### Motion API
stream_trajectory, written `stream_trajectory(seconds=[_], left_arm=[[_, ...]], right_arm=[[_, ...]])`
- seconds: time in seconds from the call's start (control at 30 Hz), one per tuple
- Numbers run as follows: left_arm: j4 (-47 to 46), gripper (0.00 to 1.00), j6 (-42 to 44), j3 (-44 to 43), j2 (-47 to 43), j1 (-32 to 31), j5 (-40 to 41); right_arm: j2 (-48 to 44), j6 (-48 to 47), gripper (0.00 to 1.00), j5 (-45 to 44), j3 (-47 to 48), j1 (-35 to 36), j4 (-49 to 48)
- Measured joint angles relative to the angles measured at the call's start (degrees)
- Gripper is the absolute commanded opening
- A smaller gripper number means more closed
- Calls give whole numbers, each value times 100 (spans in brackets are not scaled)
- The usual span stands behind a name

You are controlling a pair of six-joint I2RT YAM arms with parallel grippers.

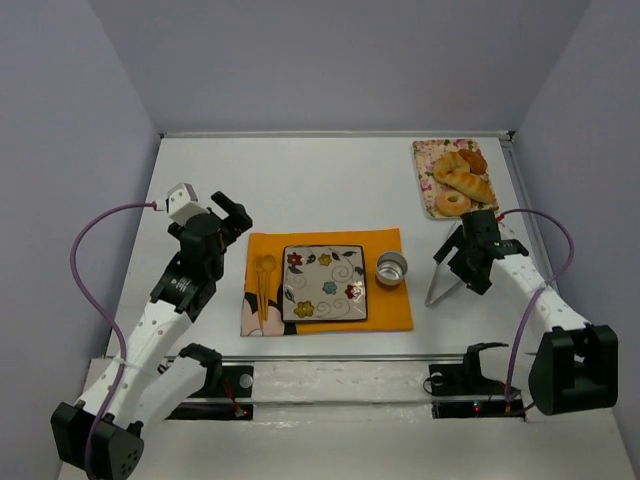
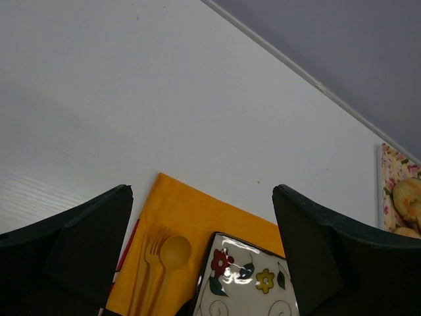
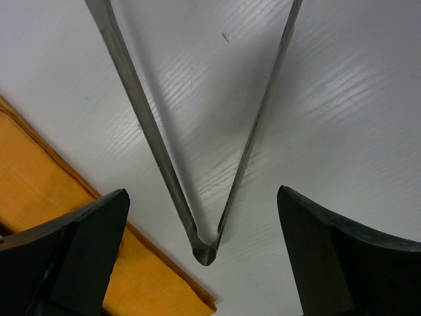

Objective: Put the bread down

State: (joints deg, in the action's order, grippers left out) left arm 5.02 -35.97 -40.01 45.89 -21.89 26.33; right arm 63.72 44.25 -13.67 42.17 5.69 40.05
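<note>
- Waiting empty on the orange placemat (image 1: 385,300): the square plate (image 1: 325,285), likely the target
- Floral tray (image 1: 424,150), far right, holds the bread (image 1: 472,186) among other pastries (image 1: 453,203), not yet picked
- Right gripper (image 3: 200,192) gapes over the tongs (image 3: 141,125) on the table (image 1: 330,180), gripping nothing
- Left gripper (image 2: 200,191) apart, empty

This is a robotics lab test cell, not a lived-in room. A bare white table (image 1: 330,180) sits boxed in by plain lavender-grey walls (image 1: 330,60) with no furniture or decor. Two white and black robot arms, left (image 1: 150,330) and right (image 1: 530,300), are bolted to a metal rail (image 1: 340,360) at the near edge, and a purple cable (image 1: 85,260) loops in the open. The dining items look staged: an orange placemat (image 1: 385,245), a flowered square plate (image 1: 324,284), wooden cutlery (image 1: 264,280), a small metal cup (image 1: 391,268), metal tongs (image 1: 440,285) and a floral tray (image 1: 425,155) of baked goods (image 1: 465,180).
</note>
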Motion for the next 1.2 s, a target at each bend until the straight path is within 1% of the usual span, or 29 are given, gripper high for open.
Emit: stream_trajectory(seconds=[0.13, 0.47, 0.67, 0.7, 0.77, 0.8, 0.9, 1.0, 1.1, 1.2], left_arm=[[-11, 99, 44, 28, -39, 0, 9], [-136, 99, 61, 105, -225, 0, 7], [-181, 99, 59, 105, -225, 0, 7], [-184, 99, 59, 105, -227, 0, 7], [-181, 99, 59, 105, -247, 0, 7], [-179, 99, 59, 105, -260, 0, 9], [-181, 99, 59, 107, -343, 0, 15], [-181, 99, 59, 107, -439, 0, 28], [-181, 99, 59, 107, -474, 0, 48], [-179, 99, 57, 107, -476, 0, 50]], right_arm=[[662, 44, 100, 92, 0, 0, -203], [1777, -15, 100, 44, 48, 0, -667], [2081, -39, 99, -146, 258, 0, -664], [2131, -28, 98, -199, 291, 0, -664], [2192, 4, 90, -249, 339, 0, -704], [2214, 17, 81, -267, 350, 0, -719], [2251, 59, 64, -350, 367, 0, -804], [2223, 52, 49, -400, 356, 0, -850], [1956, -2, 47, -422, 256, 0, -807], [1167, -258, 50, -448, 289, 0, -529]])
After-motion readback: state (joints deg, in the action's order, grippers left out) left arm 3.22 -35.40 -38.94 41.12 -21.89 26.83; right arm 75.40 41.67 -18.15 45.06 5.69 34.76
